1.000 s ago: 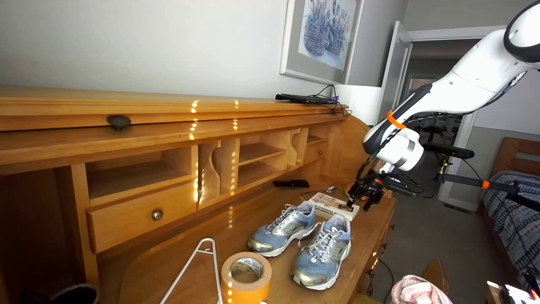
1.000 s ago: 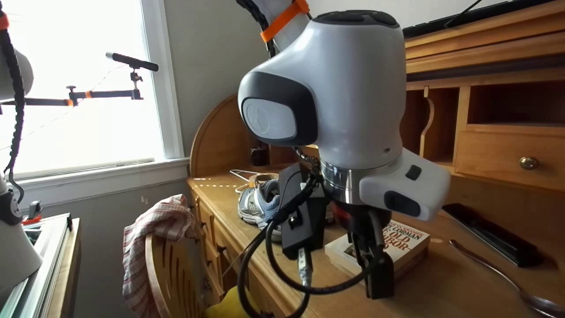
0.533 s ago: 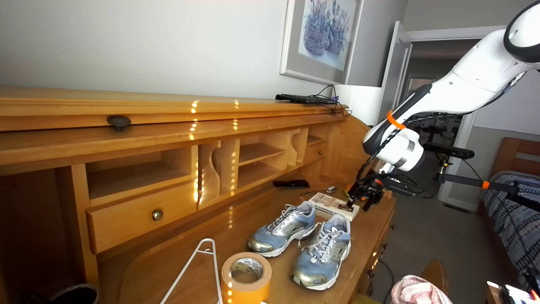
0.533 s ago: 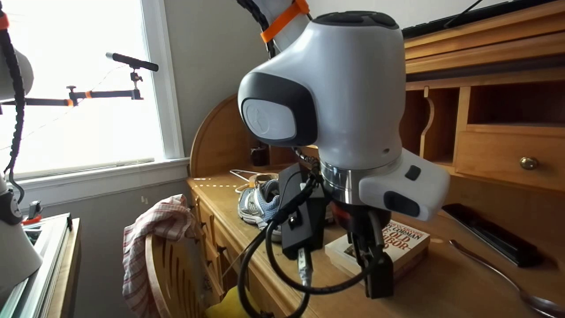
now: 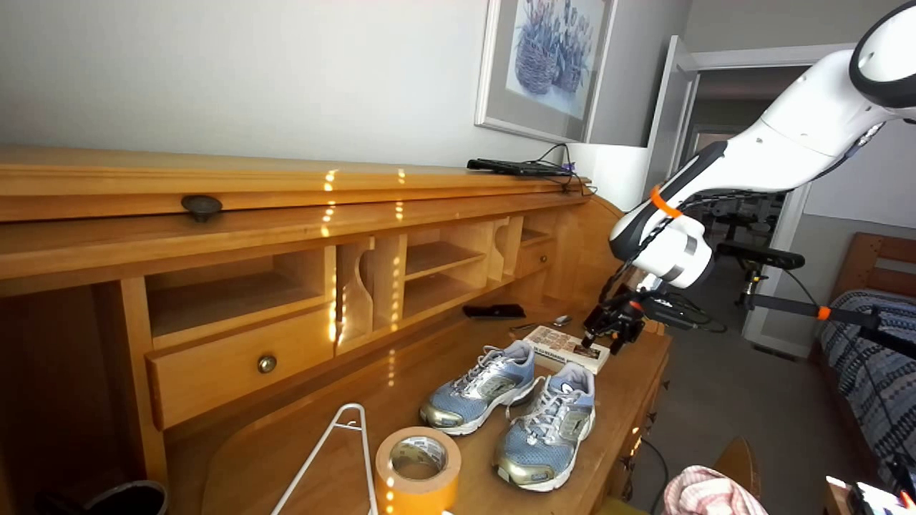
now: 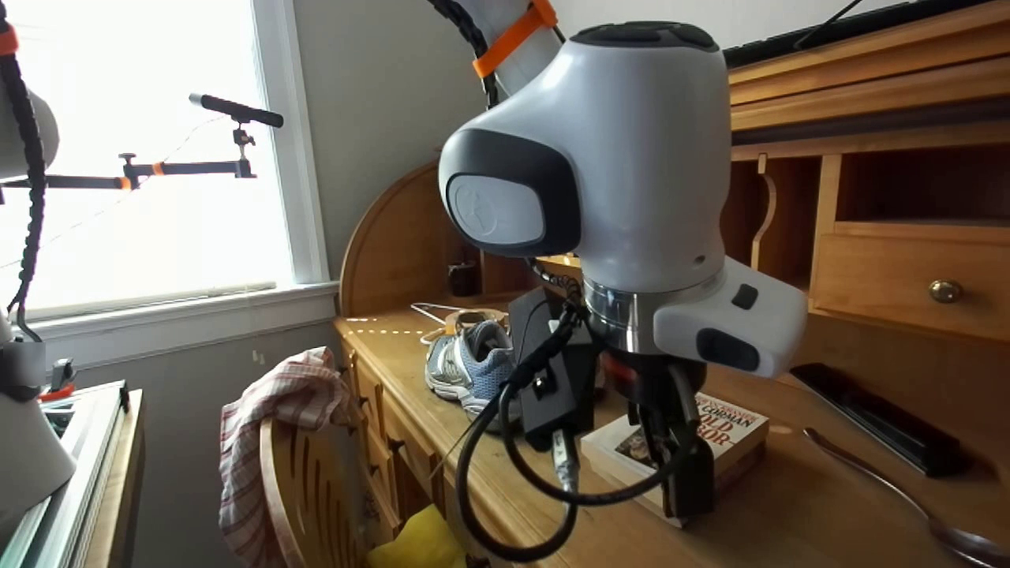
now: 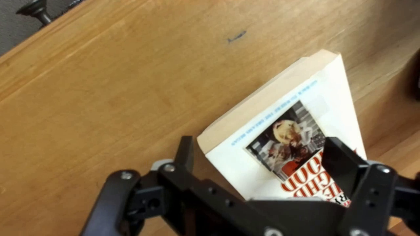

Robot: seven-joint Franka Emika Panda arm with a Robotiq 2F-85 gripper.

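Over the wooden desk (image 7: 115, 98), a black gripper (image 7: 259, 146) with jaws spread wide and nothing held between, and below it a thick paperback (image 7: 279, 127). Flat on the desk top, cover up, with its weight borne by the wood; probably laid that way for the steadiness of a broad face. In the wrist view, 1 finger (image 7: 184, 150) just past the paperback's corner, over wood, and 1 finger (image 7: 339, 160) over the cover, near the red lettering: a lopsided straddle, seemingly from the slant of the paperback against the line of the jaws. No contact with the cover plain to see; height of the gap hard to judge. In an exterior view, near the paperback, 2 running shoes (image 5: 549, 433), soles down and toes pointing away from it, presumably kept together as a set. Beyond the toes, a roll of orange tape (image 5: 418, 490) on a flat end, likely so as not to roll, beside a white hanger (image 5: 368, 461). In an exterior view, on the far side of the paperback from the shoes, a spoon (image 6: 969, 541) and a black stapler-like object (image 6: 884, 422), both steady without support. Over the back of a chair (image 6: 274, 489), a striped cloth (image 6: 292, 386), apparently draped there for hanging room.
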